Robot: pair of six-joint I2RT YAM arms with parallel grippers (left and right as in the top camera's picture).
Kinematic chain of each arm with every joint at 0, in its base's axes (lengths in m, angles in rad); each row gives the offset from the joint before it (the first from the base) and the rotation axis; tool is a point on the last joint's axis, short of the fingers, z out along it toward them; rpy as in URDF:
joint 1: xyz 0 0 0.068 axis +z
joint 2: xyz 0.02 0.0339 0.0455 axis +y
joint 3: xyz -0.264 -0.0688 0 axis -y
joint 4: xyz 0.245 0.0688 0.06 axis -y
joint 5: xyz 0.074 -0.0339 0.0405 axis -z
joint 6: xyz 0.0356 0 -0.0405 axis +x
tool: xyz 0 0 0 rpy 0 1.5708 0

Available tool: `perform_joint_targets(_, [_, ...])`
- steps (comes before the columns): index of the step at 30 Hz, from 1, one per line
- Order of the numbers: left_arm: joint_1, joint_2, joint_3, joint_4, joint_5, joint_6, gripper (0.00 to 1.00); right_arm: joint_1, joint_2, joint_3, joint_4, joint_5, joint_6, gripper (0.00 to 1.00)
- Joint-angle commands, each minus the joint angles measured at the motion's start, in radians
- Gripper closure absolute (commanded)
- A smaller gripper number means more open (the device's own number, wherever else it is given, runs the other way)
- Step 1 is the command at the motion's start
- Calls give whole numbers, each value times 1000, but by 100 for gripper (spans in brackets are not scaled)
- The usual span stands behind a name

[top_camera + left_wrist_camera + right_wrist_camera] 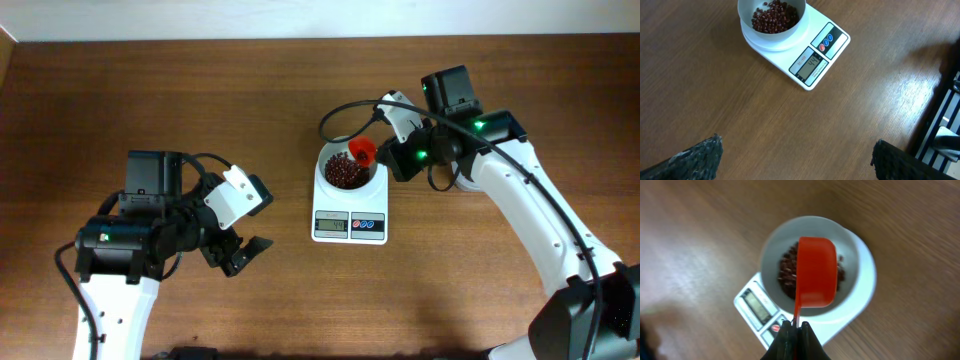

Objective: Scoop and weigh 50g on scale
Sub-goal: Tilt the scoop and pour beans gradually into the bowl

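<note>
The step in hand is the pouring and topping-up; the right claw (796, 327) is clenched on the thin handle of the orange-red scoop (816, 272) and holds its cup directly above the round white bowl (852, 255) of the scale (349, 218); from the right wrist view no beans show on the face of the scoop turned to the camera, but some beans are still in it, so it is not fully inverted.

The beans (774, 17), small and dark reddish-brown, lie as a loose heap in the bottom of the bowl, well below its rim; none are seen spilled on the table (200, 90); the bowl sits on the platform of the scale, with the grey display (810, 64) and the three small round buttons (826, 41) towards the robot.

The display appears to read 44 in the left wrist view, short of the target by my reading; the next move therefore calls for a small further portion, added gently and checked against the digits, since a full scoop would likely overshoot.

The left claw (245, 255) hangs released and empty, fingers wide, over bare wood well apart from the scale.
</note>
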Motion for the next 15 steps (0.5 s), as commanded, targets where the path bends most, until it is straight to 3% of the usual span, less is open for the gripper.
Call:
perform_joint_targets(1, [5,-2,8,-1,17,13,1,9,-30,21,2,43,14,96])
perform_joint_targets(3, [5,-2,8,-1,17,13,1,9,-34,21,1,-71,-57,96])
perform_joint_targets(5, [5,-2,8,-1,17,13,1,9,-29,21,6,69,12,96])
perform_joint_targets(7, [5,-2,8,-1,17,13,1,9,-32,21,-7,-5,-53,96])
perform_joint_targets(9, [5,-2,8,-1,17,13,1,9,-29,21,6,104,29,96])
perform_joint_targets(11, [5,-2,8,-1,17,13,1,9,-30,21,6,-26,-67,96])
perform_joint_targets(13, [5,-2,8,-1,17,13,1,9,-29,21,-2,41,-10,96])
perform_joint_targets(15, [5,-2,8,-1,17,13,1,9,-29,21,-19,-109,-115,96])
